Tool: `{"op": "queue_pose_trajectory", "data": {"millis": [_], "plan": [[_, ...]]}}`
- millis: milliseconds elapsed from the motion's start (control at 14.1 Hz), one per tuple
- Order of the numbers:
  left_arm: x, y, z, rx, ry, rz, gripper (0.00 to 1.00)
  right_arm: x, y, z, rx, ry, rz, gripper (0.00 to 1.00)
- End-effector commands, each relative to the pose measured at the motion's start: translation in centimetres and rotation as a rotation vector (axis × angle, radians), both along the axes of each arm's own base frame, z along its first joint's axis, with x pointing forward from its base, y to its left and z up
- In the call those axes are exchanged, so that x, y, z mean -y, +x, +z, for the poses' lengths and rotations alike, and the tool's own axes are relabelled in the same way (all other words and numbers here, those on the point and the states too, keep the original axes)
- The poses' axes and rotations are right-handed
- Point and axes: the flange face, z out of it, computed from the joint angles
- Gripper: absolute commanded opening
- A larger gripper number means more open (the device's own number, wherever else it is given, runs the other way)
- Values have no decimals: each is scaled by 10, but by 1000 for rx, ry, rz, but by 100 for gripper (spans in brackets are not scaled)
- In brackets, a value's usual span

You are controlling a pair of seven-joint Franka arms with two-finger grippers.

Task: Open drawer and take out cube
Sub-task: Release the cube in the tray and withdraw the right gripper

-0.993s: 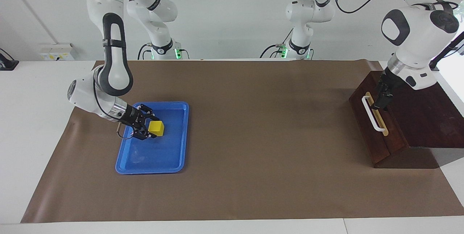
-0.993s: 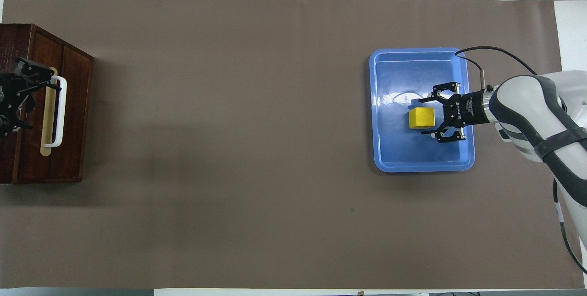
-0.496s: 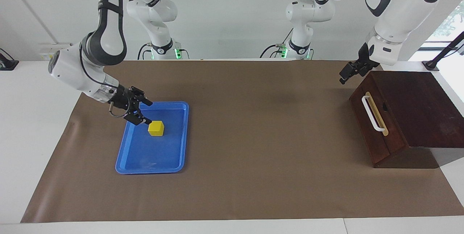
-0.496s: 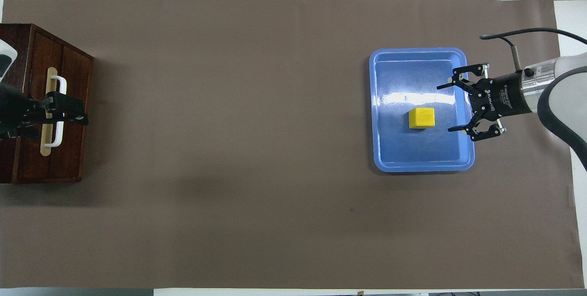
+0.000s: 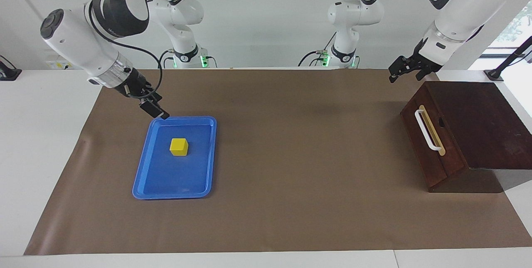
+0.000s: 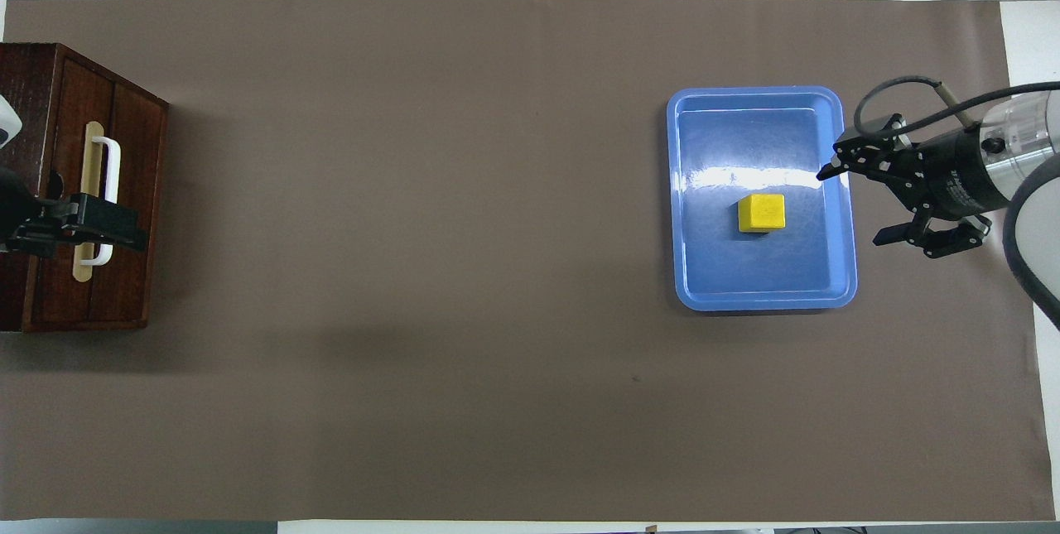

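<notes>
The left gripper (image 5: 400,71) hangs in the air above the front of the wooden box (image 5: 478,122), touching nothing. From above it covers part of the white handle (image 6: 105,199), yet the facing view shows it raised well clear. Its fingers are wide apart.

The right gripper (image 6: 861,207) is also up in the air — over the blue tray (image 5: 145,176). Its fingers (image 6: 836,168) stand wide apart and carry nothing.

The box sits at the left arm's end of the table. Its drawer (image 5: 426,143) is pushed in flush with the box, the handle lying along a tan strip (image 6: 86,194) on the dark front.

At the right arm's end, well apart from the box, the tray lies flat on the mat. The yellow cube (image 5: 179,146) rests inside it on the tray floor — nearer to the robots than the tray's middle, free of the walls and of both grippers.
</notes>
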Motion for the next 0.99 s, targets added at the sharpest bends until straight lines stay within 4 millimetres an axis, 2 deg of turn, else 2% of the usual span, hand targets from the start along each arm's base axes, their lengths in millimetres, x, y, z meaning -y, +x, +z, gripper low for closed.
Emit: {"op": "queue_pose_trajectory", "data": {"millis": [0,142,213,355,426,567,709,922], "plan": [[-2,-3,8,1,8,-25,100,9,-22,20,22,-55,285,100],[-6,0,3,18,6,-16,100,19,-30,33,43,-136,526,100],[-11,1,2,16,8,-13,100,22,-31,35,53,-147,604,100],[-11,2,2,18,9,-25,100,27,-42,31,38,-116,745,100],[-10,4,4,28,10,-28,100,30,-41,31,49,-115,783,100],[-11,7,3,43,13,-26,100,29,-24,42,101,-224,807,100],[-15,9,3,54,12,-31,100,27,-14,48,105,-237,738,100],[-14,10,1,51,8,-33,100,20,-12,47,103,-242,686,100]]}}
